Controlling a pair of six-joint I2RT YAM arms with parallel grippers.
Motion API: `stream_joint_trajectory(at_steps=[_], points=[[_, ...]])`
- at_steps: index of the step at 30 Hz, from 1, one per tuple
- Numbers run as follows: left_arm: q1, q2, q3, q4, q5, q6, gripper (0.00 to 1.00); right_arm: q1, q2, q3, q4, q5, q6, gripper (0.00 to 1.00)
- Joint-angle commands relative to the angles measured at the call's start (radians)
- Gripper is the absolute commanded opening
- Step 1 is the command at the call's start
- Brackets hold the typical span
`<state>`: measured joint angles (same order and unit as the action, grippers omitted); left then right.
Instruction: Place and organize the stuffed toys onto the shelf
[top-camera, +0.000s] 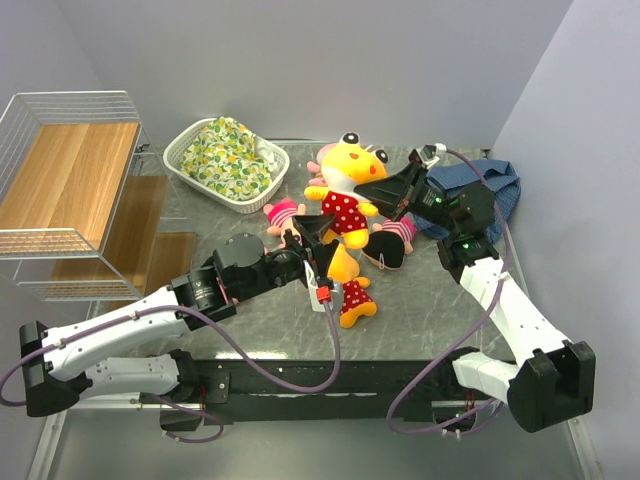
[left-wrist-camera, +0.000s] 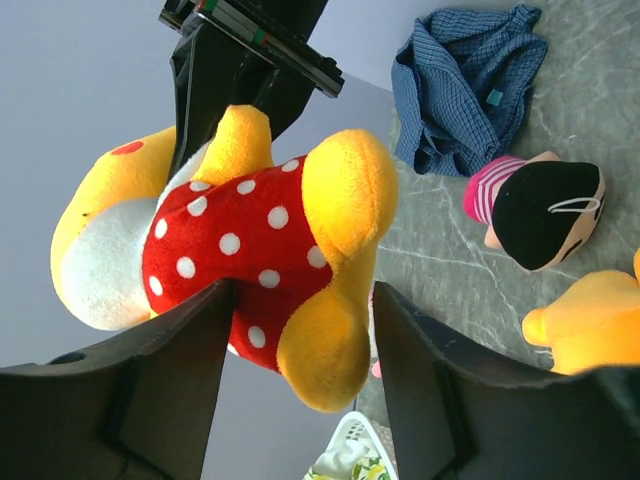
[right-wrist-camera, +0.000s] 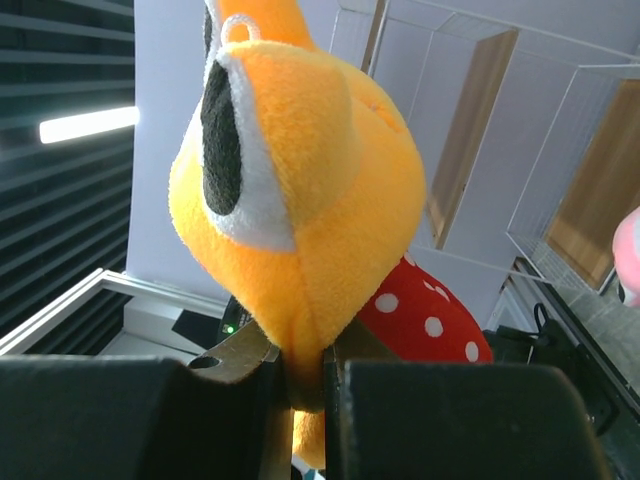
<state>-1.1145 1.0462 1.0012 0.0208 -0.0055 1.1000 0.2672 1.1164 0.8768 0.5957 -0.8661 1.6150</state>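
My right gripper (top-camera: 373, 190) is shut on the head of a yellow-orange bear (top-camera: 345, 195) in a red white-dotted shirt and holds it up above the table; in the right wrist view the gripper (right-wrist-camera: 308, 372) pinches the plush head (right-wrist-camera: 300, 190). My left gripper (top-camera: 318, 230) is open, its jaws on either side of this bear's lower body and leg (left-wrist-camera: 330, 340) without squeezing. A second such bear (top-camera: 352, 292) lies on the table below. One pink toy (top-camera: 283, 213) lies to the left and a black-haired pink doll (top-camera: 397, 238) to the right. The shelf (top-camera: 70, 190) stands at far left.
A white oval basket (top-camera: 190, 165) with floral cloth stands at the back of the table. A blue checked cloth (top-camera: 485, 190) lies at the back right, behind the right arm. The left wrist view shows the doll (left-wrist-camera: 545, 210) and the cloth (left-wrist-camera: 470, 80) on grey marbled tabletop.
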Motion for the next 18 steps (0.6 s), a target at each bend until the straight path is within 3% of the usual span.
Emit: stream_joint_trajectory(at_steps=[1, 2, 3, 5, 12, 15, 16, 18], points=[[-0.019, 0.017, 0.005, 0.038, 0.009, 0.014, 0.48, 0.003, -0.009, 0.005, 0.064, -0.027, 0.010, 0.00], [-0.019, 0.021, 0.007, 0.041, 0.007, 0.015, 0.16, 0.003, -0.007, 0.001, 0.072, -0.030, 0.013, 0.00], [-0.022, 0.021, 0.007, 0.042, 0.009, 0.015, 0.10, 0.003, -0.006, 0.001, 0.073, -0.030, 0.013, 0.00], [-0.022, 0.023, 0.011, 0.036, 0.009, 0.012, 0.02, 0.000, 0.000, -0.004, 0.069, -0.030, 0.010, 0.00], [-0.024, 0.017, 0.033, -0.013, 0.009, -0.035, 0.01, -0.023, 0.003, -0.013, 0.058, -0.037, -0.010, 0.00], [-0.024, 0.020, 0.066, -0.018, -0.085, -0.112, 0.01, -0.046, 0.005, -0.015, 0.012, -0.047, -0.056, 0.35], [-0.024, 0.026, 0.094, -0.018, -0.117, -0.133, 0.01, -0.054, 0.005, -0.016, 0.007, -0.050, -0.067, 0.54], [-0.024, 0.046, 0.114, -0.018, -0.242, -0.167, 0.01, -0.077, 0.000, -0.016, -0.037, -0.051, -0.119, 0.69]])
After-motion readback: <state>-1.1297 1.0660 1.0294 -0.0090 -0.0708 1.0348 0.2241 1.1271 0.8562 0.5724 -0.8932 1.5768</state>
